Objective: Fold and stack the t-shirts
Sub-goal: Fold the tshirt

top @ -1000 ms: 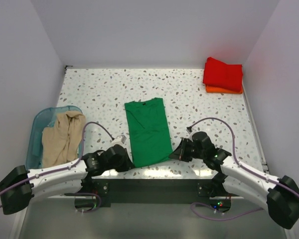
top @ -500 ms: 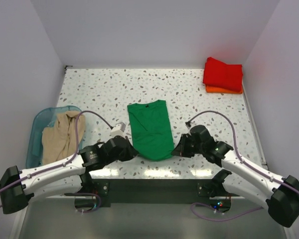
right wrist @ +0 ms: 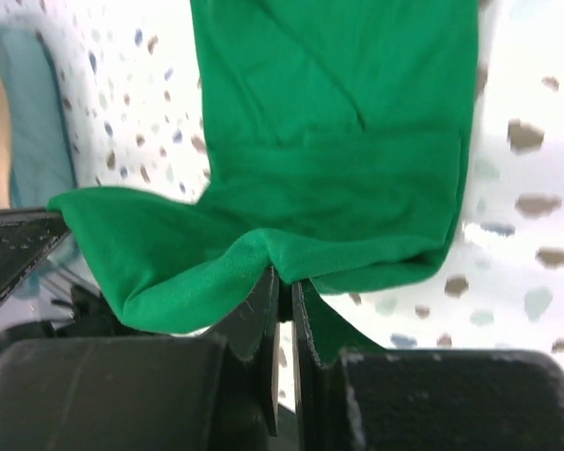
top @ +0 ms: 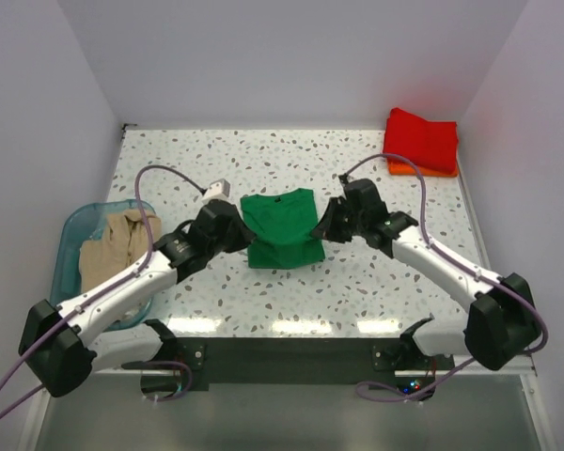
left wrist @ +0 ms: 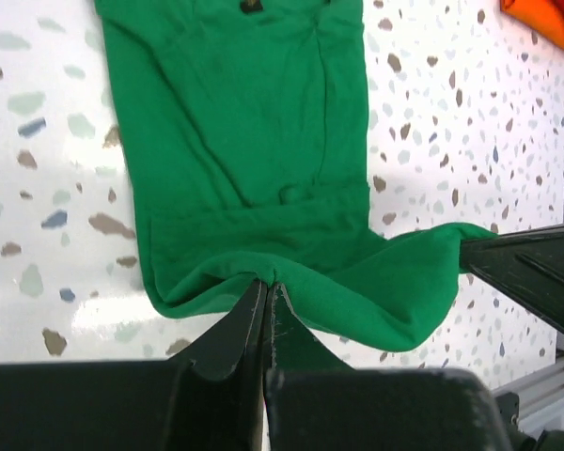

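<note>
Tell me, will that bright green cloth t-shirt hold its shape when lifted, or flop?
Probably flops: the bright green cloth t-shirt sags in a loose fold between the two pinched corners. Likely light, since the left arm's fingers hold it by a small pinch.

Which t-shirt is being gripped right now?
The bright green cloth t-shirt: left end effector and right end effector pinch it. Red cloth t-shirt, orange cloth t-shirt and beige cloth t-shirt lie untouched.
</note>
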You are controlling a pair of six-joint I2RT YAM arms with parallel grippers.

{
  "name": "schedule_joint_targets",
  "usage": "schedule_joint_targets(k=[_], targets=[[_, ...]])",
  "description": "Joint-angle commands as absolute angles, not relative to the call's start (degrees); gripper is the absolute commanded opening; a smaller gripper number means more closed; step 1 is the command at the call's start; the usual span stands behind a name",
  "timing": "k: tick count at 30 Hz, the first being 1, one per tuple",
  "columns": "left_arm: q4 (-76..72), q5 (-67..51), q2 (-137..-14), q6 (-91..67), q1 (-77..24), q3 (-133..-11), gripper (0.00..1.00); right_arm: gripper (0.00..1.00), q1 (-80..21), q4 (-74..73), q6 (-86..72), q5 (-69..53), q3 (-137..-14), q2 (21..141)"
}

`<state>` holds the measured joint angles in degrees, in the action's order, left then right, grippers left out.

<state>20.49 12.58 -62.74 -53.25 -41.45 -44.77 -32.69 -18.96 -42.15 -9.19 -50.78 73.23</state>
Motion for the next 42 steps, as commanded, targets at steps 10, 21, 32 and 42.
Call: schedule_joint_targets(k=[10,21,32,42], targets=[[12.39,2.11,-81.11,-43.77,-26.46,-62.13,0.00,0.00,-23.83,-16.34,-38.67,-16.08,-75.66,96.48],[4.66,-6.06,-102.20,-45.61,-14.52,-70.40,0.00,0.00,-19.51,-16.79,-38.23,-22.67,-103.69,124.70],[-3.95,-10.19,-111.53,-46.50,-10.55,-71.63,0.00,0.19,-19.07,-14.15,-40.43,-25.58,-119.44,139.83],[-1.32,-8.70,-105.83,-42.98,-8.35,-72.16,0.52,0.60,-17.49,-17.75,-36.05,-20.66,-117.16,132.03]])
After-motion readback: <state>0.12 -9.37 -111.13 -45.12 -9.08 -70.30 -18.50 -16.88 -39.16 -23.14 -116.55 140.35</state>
